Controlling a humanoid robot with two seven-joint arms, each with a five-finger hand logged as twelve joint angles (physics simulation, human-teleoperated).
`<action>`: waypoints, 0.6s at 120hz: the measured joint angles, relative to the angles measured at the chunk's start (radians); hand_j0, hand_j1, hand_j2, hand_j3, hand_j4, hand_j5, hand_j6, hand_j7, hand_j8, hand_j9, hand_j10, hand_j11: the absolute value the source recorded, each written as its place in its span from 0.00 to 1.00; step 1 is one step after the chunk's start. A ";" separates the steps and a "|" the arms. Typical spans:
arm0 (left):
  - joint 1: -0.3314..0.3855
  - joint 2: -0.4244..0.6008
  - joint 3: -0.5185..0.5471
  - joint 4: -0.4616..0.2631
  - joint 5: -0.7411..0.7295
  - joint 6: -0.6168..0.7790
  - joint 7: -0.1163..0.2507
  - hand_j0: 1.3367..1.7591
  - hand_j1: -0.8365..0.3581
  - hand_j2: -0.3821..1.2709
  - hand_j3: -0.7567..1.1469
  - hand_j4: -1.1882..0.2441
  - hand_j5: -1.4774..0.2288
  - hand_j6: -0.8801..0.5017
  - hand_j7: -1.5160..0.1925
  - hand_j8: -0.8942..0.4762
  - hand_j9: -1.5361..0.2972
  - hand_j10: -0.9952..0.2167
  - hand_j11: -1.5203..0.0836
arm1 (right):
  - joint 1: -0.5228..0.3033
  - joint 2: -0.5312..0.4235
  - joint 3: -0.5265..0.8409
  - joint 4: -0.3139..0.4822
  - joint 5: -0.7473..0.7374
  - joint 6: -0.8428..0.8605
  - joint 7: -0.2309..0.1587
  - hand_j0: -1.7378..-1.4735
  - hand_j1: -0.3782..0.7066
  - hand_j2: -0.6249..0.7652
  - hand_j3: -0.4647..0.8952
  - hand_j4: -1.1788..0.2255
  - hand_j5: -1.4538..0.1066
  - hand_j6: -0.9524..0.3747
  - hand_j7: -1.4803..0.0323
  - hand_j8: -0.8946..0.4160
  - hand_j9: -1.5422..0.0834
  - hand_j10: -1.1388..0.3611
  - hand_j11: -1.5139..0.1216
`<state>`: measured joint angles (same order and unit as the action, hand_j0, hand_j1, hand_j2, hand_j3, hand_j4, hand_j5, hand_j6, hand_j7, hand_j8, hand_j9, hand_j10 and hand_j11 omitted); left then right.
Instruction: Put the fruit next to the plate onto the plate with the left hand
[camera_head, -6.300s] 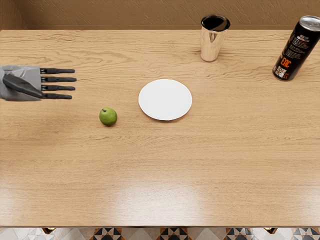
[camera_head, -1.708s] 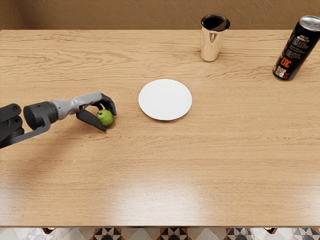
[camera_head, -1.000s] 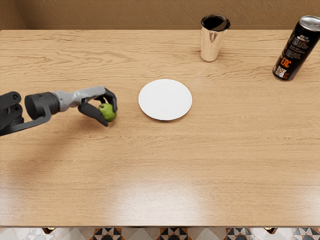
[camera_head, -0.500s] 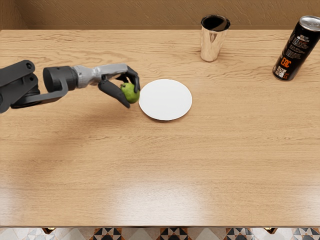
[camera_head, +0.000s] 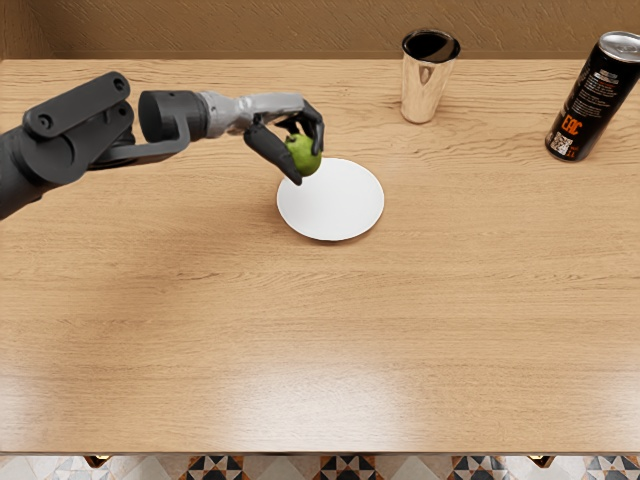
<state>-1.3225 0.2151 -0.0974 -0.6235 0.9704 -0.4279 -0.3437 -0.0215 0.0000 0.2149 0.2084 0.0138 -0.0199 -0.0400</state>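
Left hand (camera_head: 286, 128): you have it curled round the green fruit (camera_head: 304, 156). The dark thumb lies along the fruit's left side and the fingers (camera_head: 312, 118) hook over its top and far side. Its arm comes in from the picture's left edge and reaches across the far-left part of the desk (camera_head: 320, 340).

Fruit orientation: the visible outline is close to round, so you cannot read a long axis from it. The fingers cover the upper part, so you cannot tell which way the stem end points.

Fruit position: it is in the grasp, and in the picture it overlaps the far-left rim of the white plate (camera_head: 335, 205). From this single view you cannot tell whether it touches the plate or hangs over it.

Surroundings, near to far:
- The plate lies flat near the middle of the desk, and its face right of the fruit is bare.
- The steel cup (camera_head: 429, 78) stands upright with its mouth open, beyond the plate and to its right, well apart from the hand.
- The black can (camera_head: 594, 97) is at the far-right corner and leans to the right in the picture, well apart from the plate.

Count: one fruit, one plate, one cup, one can, one arm in view.
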 joint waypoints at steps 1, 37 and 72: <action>-0.002 -0.003 0.001 0.002 0.001 0.000 0.000 0.74 0.42 0.45 0.40 0.30 0.18 0.38 0.24 0.43 0.24 0.42 0.26 | 0.000 0.000 0.000 0.000 0.000 0.000 0.000 0.30 0.06 0.45 0.34 0.82 0.91 0.70 0.95 0.66 0.93 0.74 0.90; -0.042 -0.097 0.021 0.063 -0.003 -0.003 0.000 0.74 0.43 0.44 0.40 0.30 0.18 0.38 0.24 0.43 0.23 0.41 0.25 | 0.000 0.000 0.000 0.000 0.000 0.000 0.000 0.30 0.06 0.45 0.34 0.82 0.91 0.70 0.95 0.66 0.93 0.74 0.90; -0.052 -0.131 0.030 0.103 -0.003 -0.002 0.000 0.74 0.45 0.43 0.40 0.30 0.18 0.37 0.23 0.43 0.23 0.40 0.26 | 0.000 0.000 0.000 0.000 0.000 0.000 0.000 0.30 0.06 0.45 0.34 0.82 0.91 0.70 0.95 0.66 0.93 0.74 0.90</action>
<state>-1.3745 0.0838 -0.0675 -0.5207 0.9673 -0.4298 -0.3434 -0.0215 0.0000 0.2148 0.2086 0.0138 -0.0199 -0.0399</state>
